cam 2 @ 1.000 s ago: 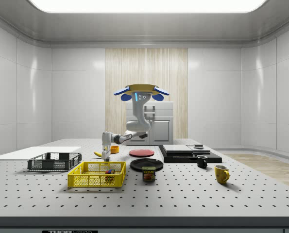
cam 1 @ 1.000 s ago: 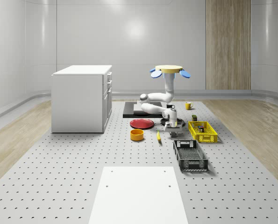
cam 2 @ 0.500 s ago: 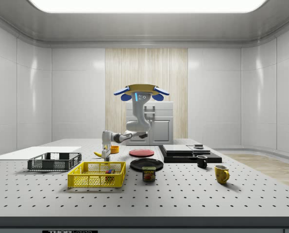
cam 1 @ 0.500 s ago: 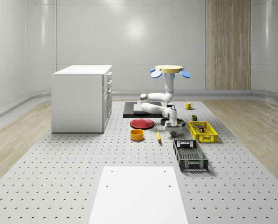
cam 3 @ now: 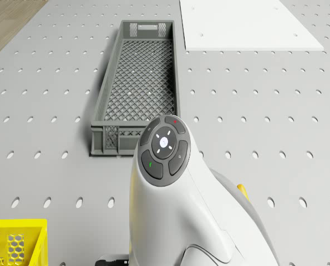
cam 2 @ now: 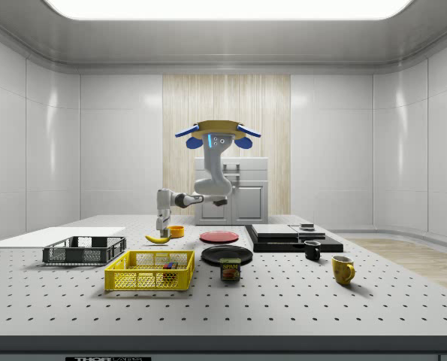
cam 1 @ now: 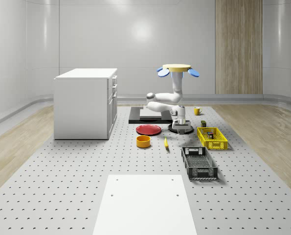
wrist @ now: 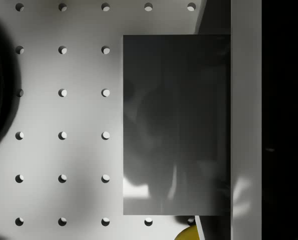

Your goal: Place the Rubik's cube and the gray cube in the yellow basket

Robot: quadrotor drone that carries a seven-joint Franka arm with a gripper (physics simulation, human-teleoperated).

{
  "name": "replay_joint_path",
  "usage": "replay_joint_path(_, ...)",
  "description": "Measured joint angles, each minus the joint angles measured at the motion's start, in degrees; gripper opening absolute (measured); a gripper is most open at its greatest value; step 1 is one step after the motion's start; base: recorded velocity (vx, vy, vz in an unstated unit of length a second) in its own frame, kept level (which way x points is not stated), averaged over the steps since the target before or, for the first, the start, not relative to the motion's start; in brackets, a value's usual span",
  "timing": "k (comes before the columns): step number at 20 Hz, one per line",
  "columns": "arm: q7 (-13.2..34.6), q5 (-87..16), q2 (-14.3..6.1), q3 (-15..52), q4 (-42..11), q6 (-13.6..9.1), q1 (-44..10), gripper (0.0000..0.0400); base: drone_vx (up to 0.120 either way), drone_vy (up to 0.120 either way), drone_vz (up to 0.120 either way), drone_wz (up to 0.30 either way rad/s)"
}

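Note:
A gray cube (wrist: 176, 130) sits close in front of the wrist camera, held above the perforated table. My gripper (cam 1: 183, 122) (cam 2: 162, 224) is shut on it and points down, a little above the table, beside the black plate (cam 1: 177, 129). The yellow basket (cam 1: 212, 143) (cam 2: 149, 280) stands just to the whole-scene view's right of the gripper. A small multicoloured Rubik's cube (cam 2: 169, 265) lies inside the basket. The drone (cam 1: 178, 68) (cam 2: 217, 129) hovers above the black plate.
A black crate (cam 1: 199, 163) (cam 3: 137, 88) lies in front of the basket, with a white sheet (cam 1: 144, 203) beyond it. A banana (cam 1: 166, 142), an orange bowl (cam 1: 143, 141), a red plate (cam 1: 148, 129), a can (cam 2: 230, 269), two mugs (cam 2: 342, 269) and a white cabinet (cam 1: 85, 103) are around.
The drone has risen a little. The arm has lifted the gripper, with the gray cube, up from the table.

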Motion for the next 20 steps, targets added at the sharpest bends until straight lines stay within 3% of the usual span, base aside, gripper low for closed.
replay_joint_path(5, 0.11, 0.72, -0.26, 0.68, -0.15, -0.01, -0.04, 0.0250, 0.120, 0.112, 0.000, 0.000)
replay_joint_path(7, 0.15, 0.88, -0.37, 0.81, -0.18, 0.05, -0.07, 0.0250, 0.080, 0.000, 0.000, 0.000)
replay_joint_path(10, 0.20, 1.05, -0.54, 0.93, -0.19, 0.17, -0.12, 0.0250, 0.000, 0.013, 0.000, 0.000)
replay_joint_path(16, 0.29, 1.26, -0.87, 1.05, -0.19, 0.45, -0.23, 0.0250, 0.000, 0.120, 0.000, 0.000)
replay_joint_path(20, 0.35, 1.36, -1.08, 1.09, -0.18, 0.64, -0.29, 0.0250, 0.000, 0.120, 0.110, 0.000)
